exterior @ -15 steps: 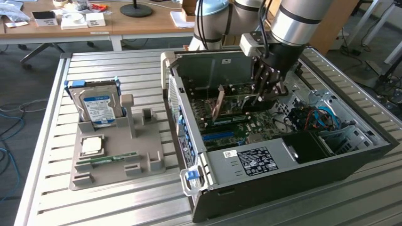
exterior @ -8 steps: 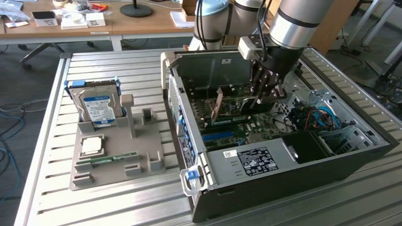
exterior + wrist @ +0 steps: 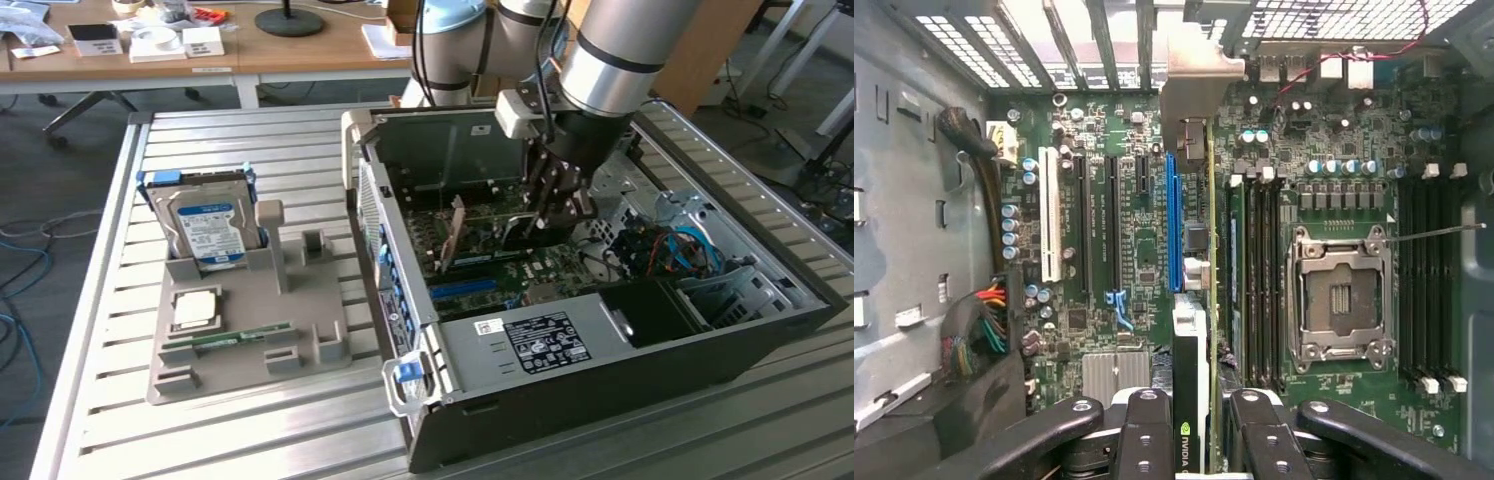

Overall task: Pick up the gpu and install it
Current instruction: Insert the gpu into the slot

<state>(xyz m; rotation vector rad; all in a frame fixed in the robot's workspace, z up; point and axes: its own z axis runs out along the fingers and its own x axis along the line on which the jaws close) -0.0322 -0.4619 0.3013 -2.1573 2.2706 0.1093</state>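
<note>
Gripper [image 3: 1199, 445] is clamped on the gpu [image 3: 1211, 300], which stands on edge between its fingers, just beside the motherboard's [image 3: 1104, 330] blue slot [image 3: 1172, 220].

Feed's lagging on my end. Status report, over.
Gripper shut on gpu, upright at blue slot. Seating unclear. No obstruction seen.

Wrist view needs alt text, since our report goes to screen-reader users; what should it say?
The fingers hold the gpu edge-on above a green motherboard inside an open computer case, close to a long blue expansion slot. A metal-framed processor socket and rows of black memory slots sit on the card's other side.
</note>
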